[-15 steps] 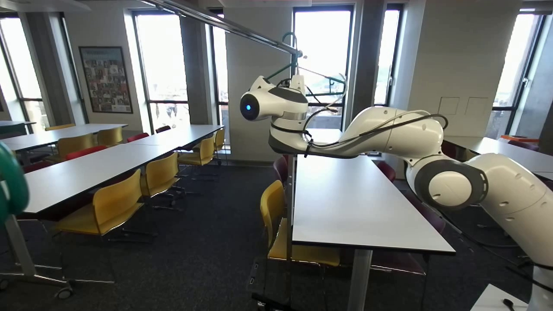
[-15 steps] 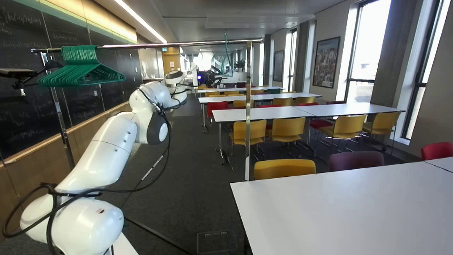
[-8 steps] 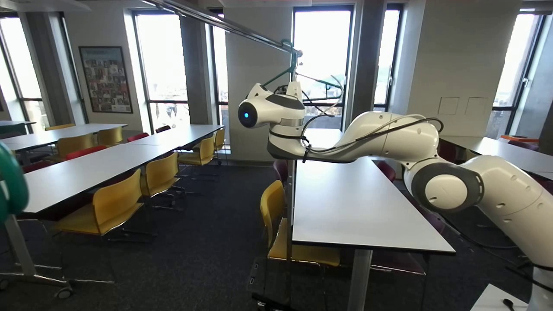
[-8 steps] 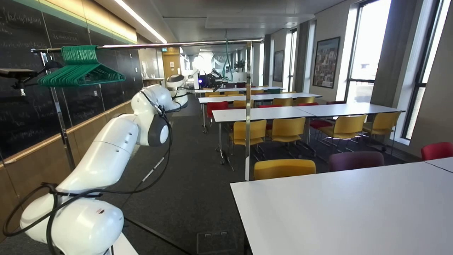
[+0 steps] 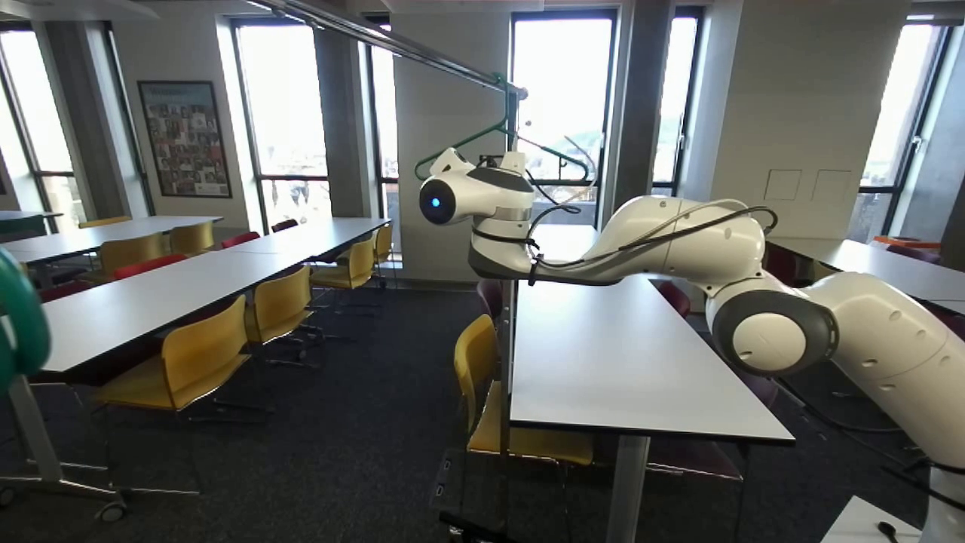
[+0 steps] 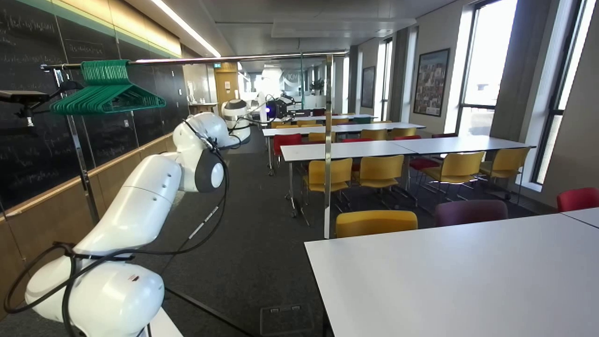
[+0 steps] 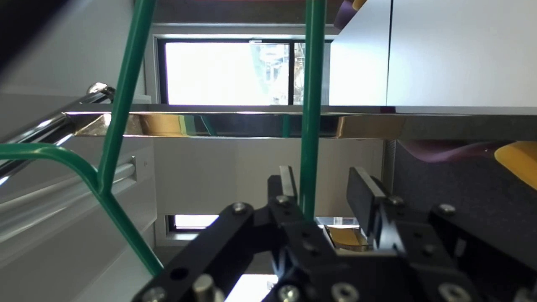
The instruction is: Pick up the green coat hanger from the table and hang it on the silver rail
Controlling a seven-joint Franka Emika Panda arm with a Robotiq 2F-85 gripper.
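Daylight glares through the windows (image 5: 564,75), largely bleached out in both exterior views; a ceiling strip (image 6: 187,28) glows too. The silver rail (image 5: 407,50) glints. In the wrist view, a dark shape (image 7: 21,21) at upper left is out of focus.

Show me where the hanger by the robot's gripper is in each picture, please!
In an exterior view: hanger above the middle, partly behind the arm.
In an exterior view: hanger above the middle, a thin line left of the post.
Wrist view: hanger up close, green bars at left and just right of middle.
Shared landmark: the shiny rail, in all three.
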